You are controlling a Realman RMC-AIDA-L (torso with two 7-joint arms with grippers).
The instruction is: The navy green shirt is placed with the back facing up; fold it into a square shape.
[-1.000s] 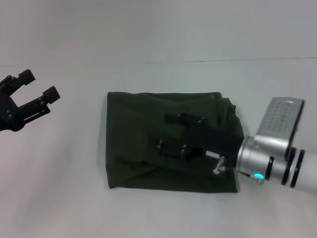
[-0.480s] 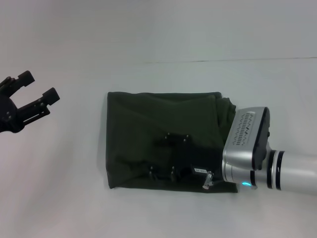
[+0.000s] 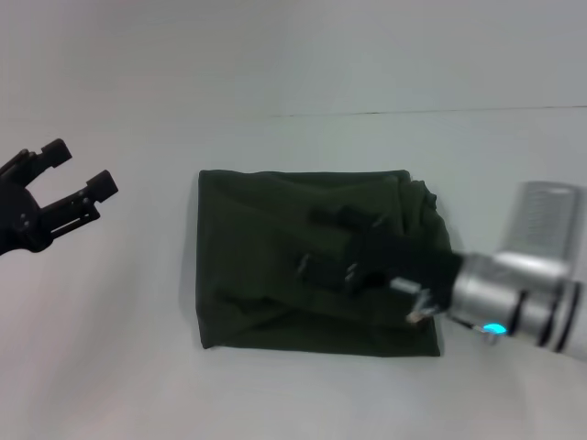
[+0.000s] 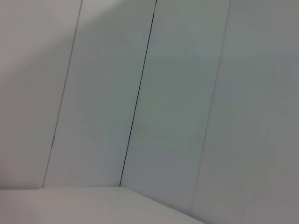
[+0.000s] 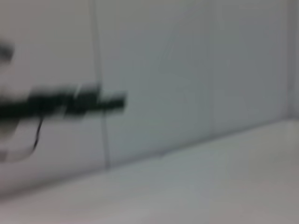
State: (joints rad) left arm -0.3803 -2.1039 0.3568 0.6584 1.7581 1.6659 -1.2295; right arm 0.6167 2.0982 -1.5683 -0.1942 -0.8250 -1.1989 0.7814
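Note:
The navy green shirt [image 3: 275, 247] lies folded into a near-square rectangle in the middle of the white table, plain side up, with some bunched cloth at its far right corner [image 3: 429, 206]. My right gripper [image 3: 330, 243] reaches in from the right and hovers over the shirt's right half, its black fingers [image 3: 342, 218] spread apart with nothing between them. My left gripper [image 3: 81, 169] is open and empty, raised well to the left of the shirt. Neither wrist view shows the shirt.
The white table [image 3: 110, 367] meets a pale wall along a line at the back [image 3: 367, 114]. The left wrist view shows only wall panels [image 4: 177, 102] and a strip of the table. The right wrist view shows wall, table and a blurred dark shape [image 5: 60, 103].
My right gripper dipped toward the shirt's front edge, then moved back up over its right half while the wrist turned. My left gripper drifted slightly down. The shirt has not moved.

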